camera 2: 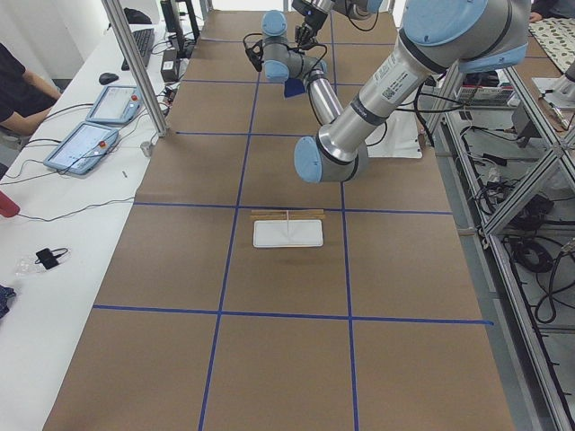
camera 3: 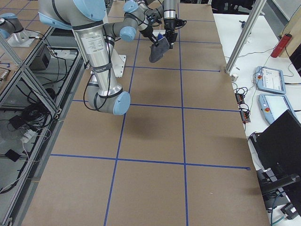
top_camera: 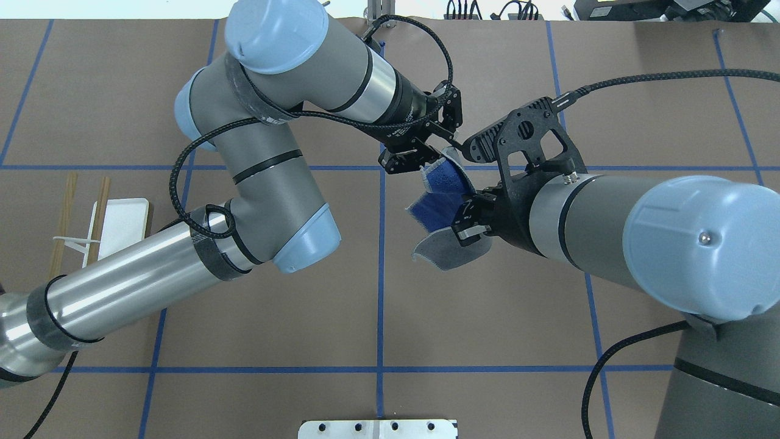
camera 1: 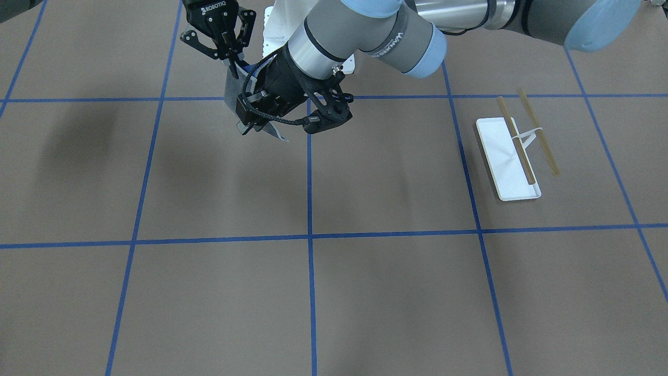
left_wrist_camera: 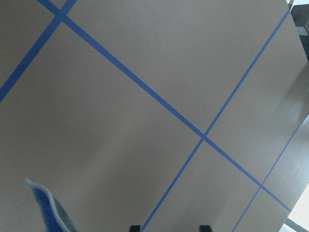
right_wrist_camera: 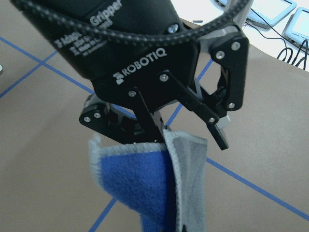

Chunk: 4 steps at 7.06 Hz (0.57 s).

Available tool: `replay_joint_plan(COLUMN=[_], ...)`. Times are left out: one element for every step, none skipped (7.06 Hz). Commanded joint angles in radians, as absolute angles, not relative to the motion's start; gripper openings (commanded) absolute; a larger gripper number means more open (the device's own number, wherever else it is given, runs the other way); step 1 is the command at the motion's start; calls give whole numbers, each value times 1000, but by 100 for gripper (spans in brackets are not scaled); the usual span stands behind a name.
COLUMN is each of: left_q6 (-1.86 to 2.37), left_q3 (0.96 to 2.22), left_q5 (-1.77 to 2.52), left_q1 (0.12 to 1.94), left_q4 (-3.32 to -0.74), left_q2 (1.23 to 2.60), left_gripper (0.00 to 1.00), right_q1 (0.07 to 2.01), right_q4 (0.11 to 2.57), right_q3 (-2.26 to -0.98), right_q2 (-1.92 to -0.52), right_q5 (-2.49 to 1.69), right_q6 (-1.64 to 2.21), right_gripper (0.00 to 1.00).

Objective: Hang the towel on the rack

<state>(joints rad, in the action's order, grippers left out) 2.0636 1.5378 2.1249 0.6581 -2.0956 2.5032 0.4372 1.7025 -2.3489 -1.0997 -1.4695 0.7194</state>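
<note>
The towel [top_camera: 448, 183], dark grey with a blue underside, hangs crumpled in the air between both grippers over the table's middle. It also shows in the front view [camera 1: 229, 96] and the right wrist view [right_wrist_camera: 140, 183]. My right gripper [top_camera: 466, 219] is shut on the towel and also shows in the front view [camera 1: 233, 68]. My left gripper [top_camera: 420, 161] is open, its fingers on either side of the towel's upper grey edge in the right wrist view [right_wrist_camera: 188, 139]. The rack [camera 1: 509, 156], a white tray with two tan dowels, stands far off on my left side [top_camera: 125, 222].
The brown table [camera 1: 365, 292] is marked with blue tape lines. My left arm's elbow [top_camera: 262, 201] hangs over the table between the rack and the towel. The white pedestal [camera 1: 271, 31] is behind the grippers. An operator's desk with tablets [camera 2: 90, 135] runs along the far side.
</note>
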Motion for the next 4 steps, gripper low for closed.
replay_joint_plan(left_q6=[2062, 2062, 2062, 2062], left_q3=[1540, 1540, 1545, 1546], left_q5=[2126, 2126, 2126, 2126], left_q1=[658, 658, 660, 667], left_q4=[-2091, -2088, -2085, -2083], left_q2=[2500, 2500, 2500, 2499], left_gripper=[0, 0, 0, 0], right_q1=[437, 437, 440, 443], right_q4=[1703, 1703, 1704, 1710], right_q3=[-2350, -2350, -2352, -2373], right_q2=[-1100, -1100, -1100, -1117], right_q5=[-1470, -1471, -1476, -1479], right_q6=[719, 719, 719, 721], right_gripper=[0, 0, 0, 39])
